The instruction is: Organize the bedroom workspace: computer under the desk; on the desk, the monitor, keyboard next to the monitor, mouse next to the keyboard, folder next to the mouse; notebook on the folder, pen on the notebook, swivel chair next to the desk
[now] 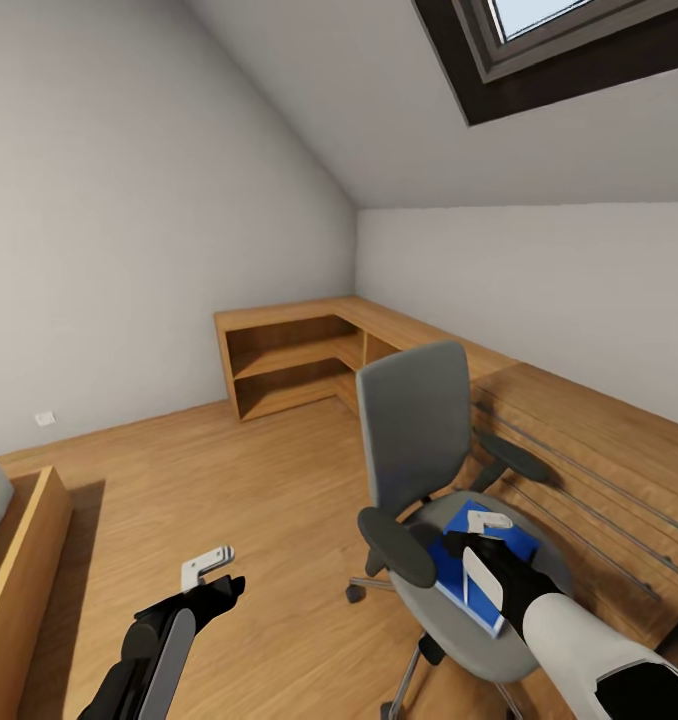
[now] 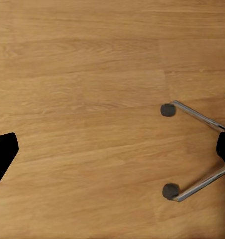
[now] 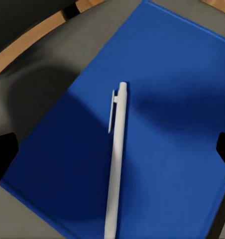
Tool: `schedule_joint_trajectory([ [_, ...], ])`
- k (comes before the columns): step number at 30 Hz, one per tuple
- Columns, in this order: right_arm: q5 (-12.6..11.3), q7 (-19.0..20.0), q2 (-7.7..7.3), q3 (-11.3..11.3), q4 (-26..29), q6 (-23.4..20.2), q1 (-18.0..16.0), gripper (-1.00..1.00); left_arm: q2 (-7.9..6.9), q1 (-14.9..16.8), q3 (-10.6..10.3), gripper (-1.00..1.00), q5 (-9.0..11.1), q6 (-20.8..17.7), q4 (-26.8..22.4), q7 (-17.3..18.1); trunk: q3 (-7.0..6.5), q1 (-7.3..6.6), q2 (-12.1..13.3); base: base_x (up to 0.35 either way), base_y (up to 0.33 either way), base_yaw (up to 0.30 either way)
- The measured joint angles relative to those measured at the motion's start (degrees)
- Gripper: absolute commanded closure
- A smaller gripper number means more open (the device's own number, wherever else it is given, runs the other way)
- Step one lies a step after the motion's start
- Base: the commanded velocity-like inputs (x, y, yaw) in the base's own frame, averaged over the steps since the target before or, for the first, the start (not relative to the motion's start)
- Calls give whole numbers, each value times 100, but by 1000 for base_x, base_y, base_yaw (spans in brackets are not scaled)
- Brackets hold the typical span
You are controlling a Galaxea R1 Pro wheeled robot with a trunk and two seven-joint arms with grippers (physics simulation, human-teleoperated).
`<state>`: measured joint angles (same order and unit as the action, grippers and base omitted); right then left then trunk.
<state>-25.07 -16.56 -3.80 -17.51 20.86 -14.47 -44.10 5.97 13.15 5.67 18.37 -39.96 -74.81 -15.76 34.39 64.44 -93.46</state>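
**A:** Folder (image 3: 157,119) check, starting close in: we've got the right gripper (image 1: 484,545) hanging right over it. It's the bright blue one, lying flat on the seat of the swivel chair (image 1: 419,440). The right wrist camera has the white pen (image 3: 116,159) lying on top of the blue cover, and we see a black fingertip (image 3: 3,154) at each side of that view, spread wide and touching neither the pen nor the folder.

**B:** Same read here. Our left gripper (image 1: 211,575) sits over bare wooden floor (image 2: 82,99), jaws apart and empty. Its wrist camera catches two chrome legs of the chair base (image 2: 197,149) with dark castors.

**A:** Further back we've got the low wooden shelving (image 1: 299,360) running along the corner under the sloped ceiling, and a skylight (image 1: 569,45) up top.
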Motion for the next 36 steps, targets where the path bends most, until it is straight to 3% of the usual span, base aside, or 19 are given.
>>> schedule_joint_trajectory([
  [8, 1, 0, 0, -3, 0, -4, 0, -100, -3, 0, -3, -100, 0, -4, 0, 1, 18, 23, -42, 0, 0, 0],
  [18, 0, 0, 0, -3, 0, -4, 0, -100, -3, 0, -3, -100, 0, 0, 0, -7, 198, 242, -441, 0, 0, 0],
  [25, 2, 0, 2, -3, 0, -2, 0, -100, -3, 0, -3, -100, 0, -3, 0, -2, 198, 242, -443, 0, 0, 0],
  [30, 2, 0, 0, -3, 0, -4, 0, -100, -3, 0, -3, -100, 0, -2, 0, -6, 287, 352, -642, 0, 0, 0],
  [36, 5, 0, 0, -5, 0, -4, 0, -100, -3, 0, -3, -100, 4, -7, 0, -1, 288, 352, -643, 0, 0, 0],
])
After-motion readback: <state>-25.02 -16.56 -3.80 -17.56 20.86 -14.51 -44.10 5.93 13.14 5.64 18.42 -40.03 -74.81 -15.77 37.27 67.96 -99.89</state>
